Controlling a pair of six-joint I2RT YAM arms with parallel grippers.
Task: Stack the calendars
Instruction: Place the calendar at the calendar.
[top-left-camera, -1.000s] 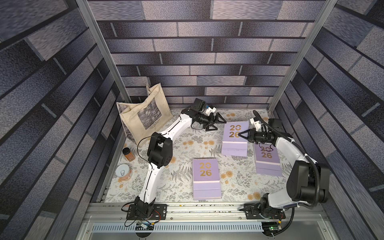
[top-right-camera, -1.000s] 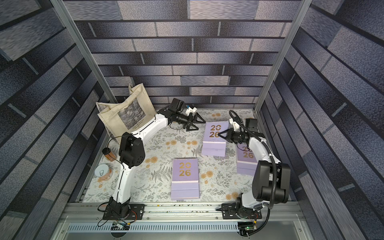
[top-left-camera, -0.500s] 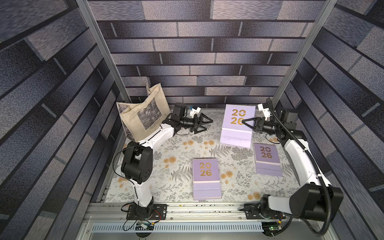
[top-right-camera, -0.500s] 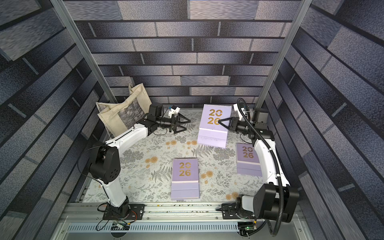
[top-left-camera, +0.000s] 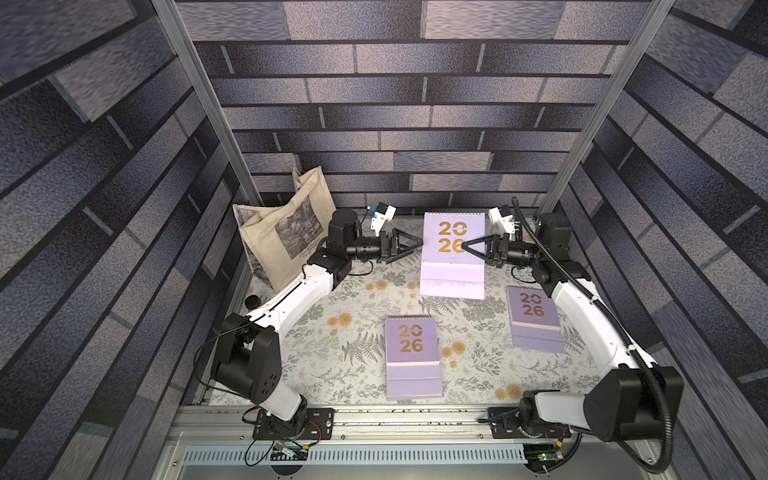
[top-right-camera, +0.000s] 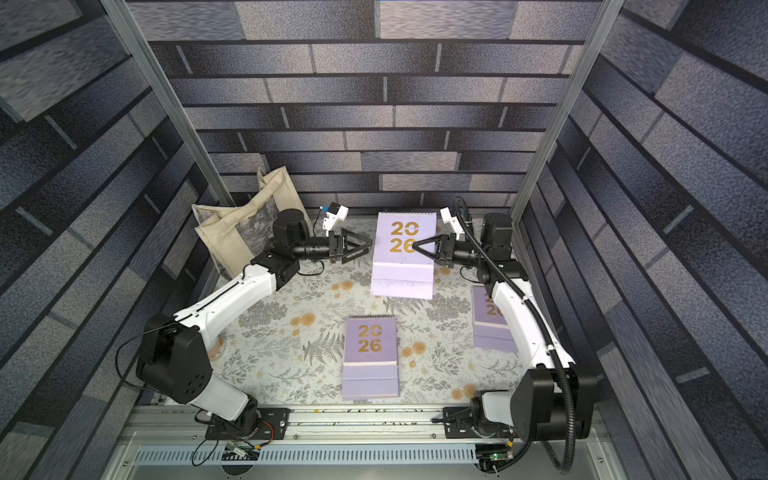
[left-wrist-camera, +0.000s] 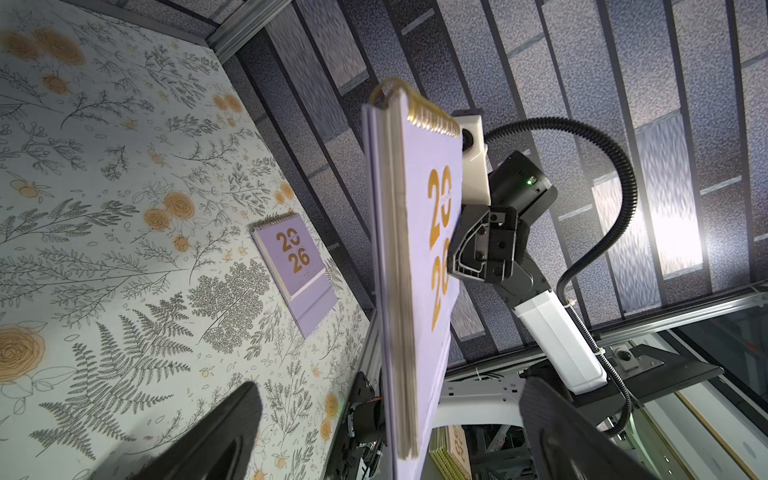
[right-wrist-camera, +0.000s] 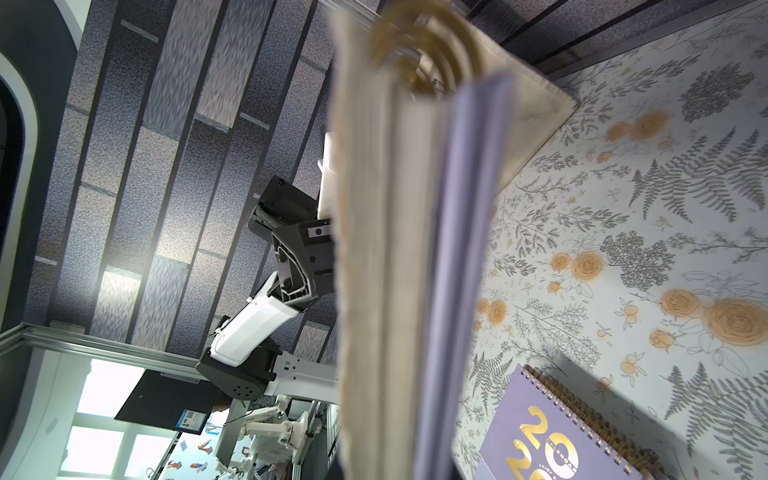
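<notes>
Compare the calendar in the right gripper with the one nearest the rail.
The lifted calendar is off the table, held by the right gripper; the front calendar lies flat, untouched. The lifted calendar is at the back, the front calendar by the rail. Both are lavender, gold 2026.

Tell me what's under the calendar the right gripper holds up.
The raised calendar, pinched by the right gripper, hangs clear of the floral table: the left wrist view shows only patterned surface below. Both top views hide that patch.
</notes>
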